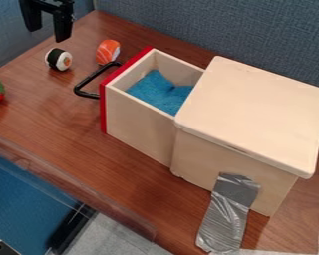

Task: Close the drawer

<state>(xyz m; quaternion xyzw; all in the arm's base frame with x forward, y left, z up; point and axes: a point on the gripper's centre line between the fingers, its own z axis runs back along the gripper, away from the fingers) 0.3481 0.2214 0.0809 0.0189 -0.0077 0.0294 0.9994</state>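
Hand [48, 35] spread wide, empty, upper left | drawer [139, 127] jutting from box [255, 112] | advice: lower outside handle [92, 77], push evenly, straight inward (mind the orange-topped sushi [108, 52] beside it; skewed pressure could bind).

Black claw [48, 34] (parted), upper left.

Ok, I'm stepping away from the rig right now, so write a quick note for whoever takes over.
Gripper: open and empty, at upper left, beyond the handle side of the drawer.
Drawer: pulled out of the wooden box, blue cloth inside, black handle on its red front.
Done: the closing isn't; the drawer stands open.
Left: bring the gripper to the red front, push the drawer in until shut.
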